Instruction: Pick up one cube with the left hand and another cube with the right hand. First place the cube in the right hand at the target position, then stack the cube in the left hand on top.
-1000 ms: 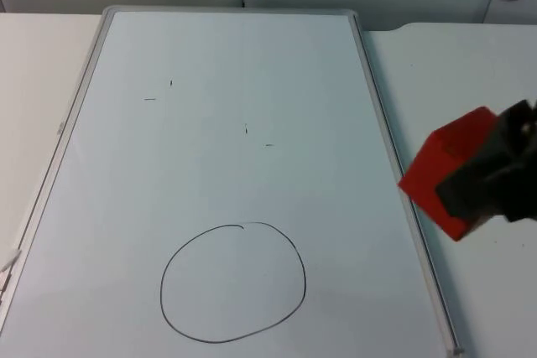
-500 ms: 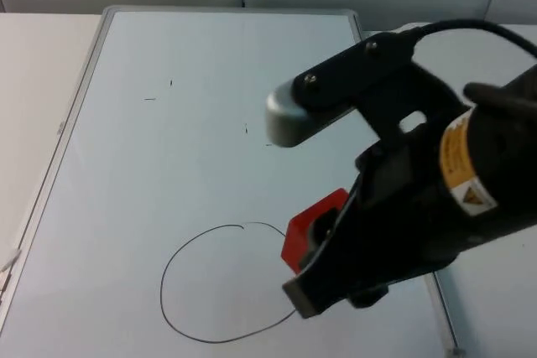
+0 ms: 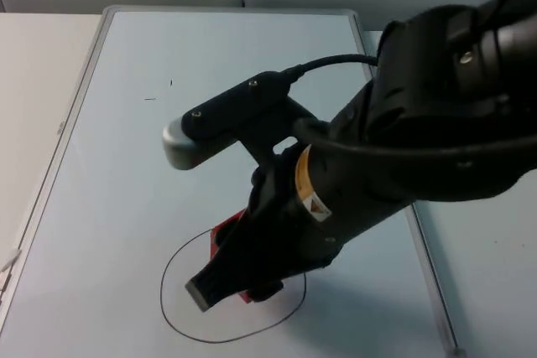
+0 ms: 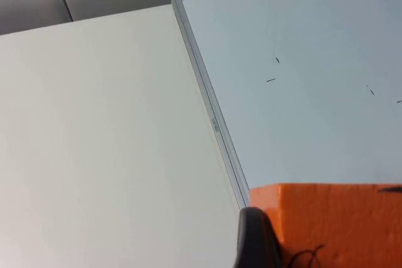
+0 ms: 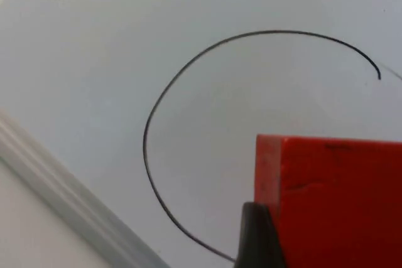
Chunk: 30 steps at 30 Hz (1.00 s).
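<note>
Red cube [image 3: 228, 235], stiff-edged and we judge light, sits pinched in our right end effector [image 3: 225, 267] over the circle [image 3: 172, 308], lower centre of the top view. Our left end effector [image 4: 295, 249] pinches the orange cube [image 4: 339, 221] by its side faces.

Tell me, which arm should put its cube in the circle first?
Probably the right. Its claw holds the red cube right over the drawn circle, while the left claw holds the orange cube back by the whiteboard's edge.
</note>
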### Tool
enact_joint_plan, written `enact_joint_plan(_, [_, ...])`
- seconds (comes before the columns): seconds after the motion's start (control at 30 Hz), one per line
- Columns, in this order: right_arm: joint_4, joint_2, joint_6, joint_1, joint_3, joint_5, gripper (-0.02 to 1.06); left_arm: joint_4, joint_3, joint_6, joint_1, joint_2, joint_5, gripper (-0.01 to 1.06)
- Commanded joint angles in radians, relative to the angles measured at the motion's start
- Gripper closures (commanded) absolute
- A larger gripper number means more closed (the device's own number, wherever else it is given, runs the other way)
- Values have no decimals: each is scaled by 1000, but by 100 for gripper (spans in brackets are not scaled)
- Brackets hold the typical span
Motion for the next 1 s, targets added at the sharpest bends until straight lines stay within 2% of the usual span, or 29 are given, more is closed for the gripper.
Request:
enact_joint_plan(0.0, [-3,21,8,4,-19,-17,105,-1,-1,-7,-8,-7,-10,89])
enact_joint_plan(0.43, [-15,90,15,2,-62,-25,105,-3,-1,-7,-8,-7,-10,89])
enact_joint_plan(0.63, [-12,99,15,2,-64,19,105,-7,-1,-7,-8,-7,-10,89])
enact_joint_plan(0.97, [-14,99,15,2,-64,19,105,-7,-1,-7,-8,-7,-8,89])
